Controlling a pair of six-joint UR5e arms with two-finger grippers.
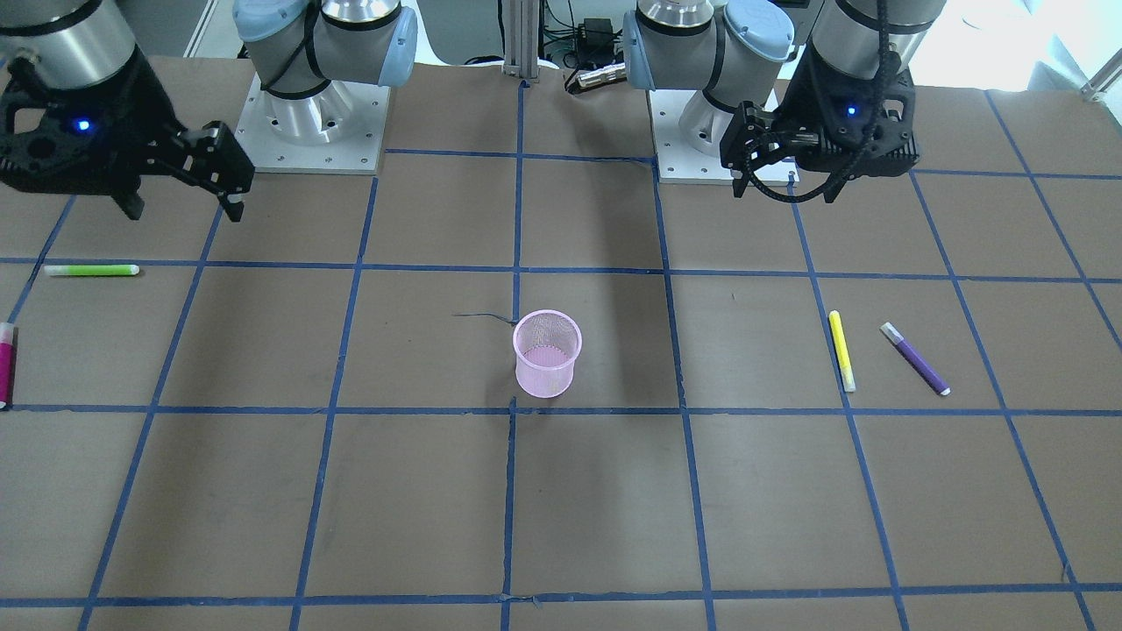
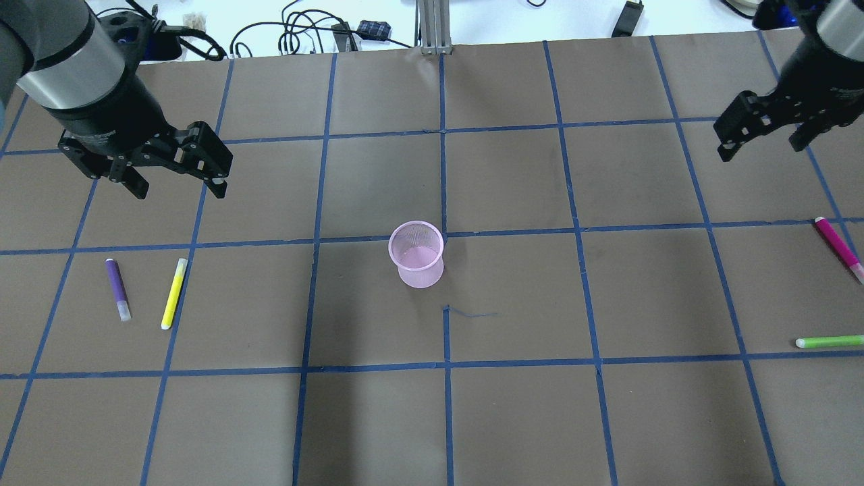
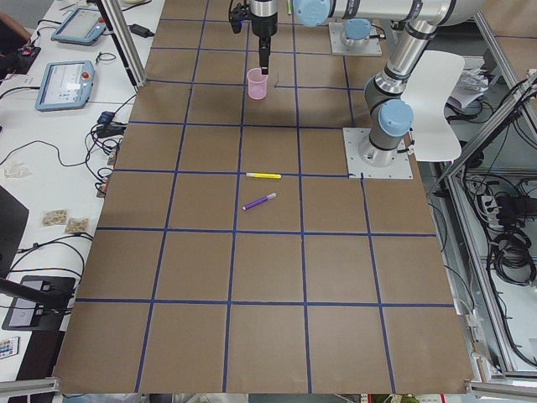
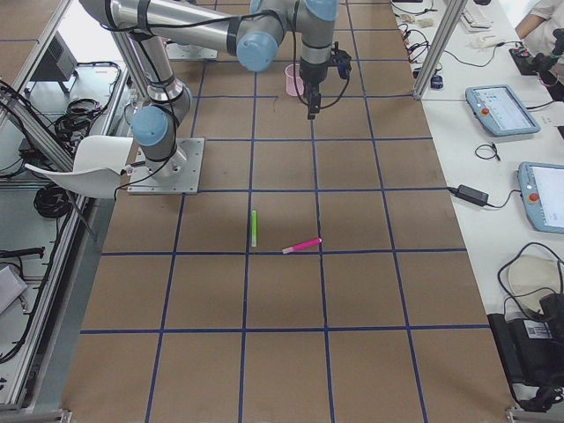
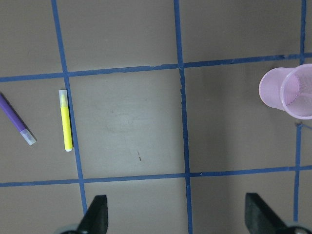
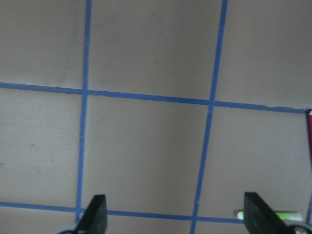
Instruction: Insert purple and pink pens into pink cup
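The pink mesh cup (image 2: 418, 255) stands upright near the table's middle and also shows in the front view (image 1: 547, 352). The purple pen (image 2: 117, 289) lies flat at the left, below my left gripper (image 2: 179, 190), which hangs open and empty above the table. The left wrist view shows the purple pen (image 5: 15, 119) at its left edge and the cup (image 5: 288, 91) at its right. The pink pen (image 2: 838, 248) lies flat at the far right, below my right gripper (image 2: 763, 150), which is open and empty. Only its edge shows in the right wrist view (image 6: 309, 131).
A yellow pen (image 2: 174, 293) lies right beside the purple pen. A green pen (image 2: 829, 341) lies near the pink pen at the table's right edge. The brown table (image 2: 513, 418) carries a grid of blue tape lines. The arm bases (image 1: 316, 123) stand at the robot's side.
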